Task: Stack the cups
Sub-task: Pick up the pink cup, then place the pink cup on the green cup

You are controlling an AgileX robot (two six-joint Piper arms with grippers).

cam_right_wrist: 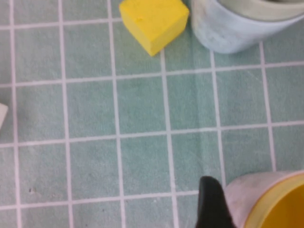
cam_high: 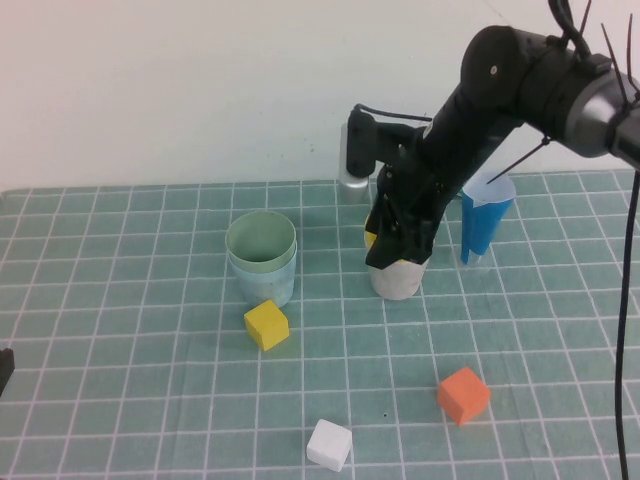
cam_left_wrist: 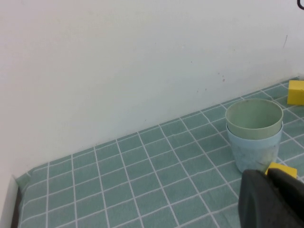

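Note:
The pale green cup (cam_high: 261, 240) sits nested in the light blue cup (cam_high: 264, 283) left of centre; both also show in the left wrist view, green (cam_left_wrist: 253, 118) in blue (cam_left_wrist: 254, 151). The pale pink cup (cam_high: 397, 281) stands on the mat at centre with the yellow cup (cam_right_wrist: 283, 209) inside it. My right gripper (cam_high: 392, 245) is down at their rims, and part of it lies beside the pink cup's (cam_right_wrist: 240, 197) outer wall. My left gripper (cam_left_wrist: 269, 177) is shut and empty, raised at the far left edge (cam_high: 3, 371).
A narrow dark blue cone cup (cam_high: 484, 221) stands right of the right arm. A yellow cube (cam_high: 266, 325) lies just in front of the blue cup. An orange cube (cam_high: 463, 394) and a white cube (cam_high: 329, 444) lie near the front. The grey cylinder (cam_high: 351, 163) is part of my right gripper.

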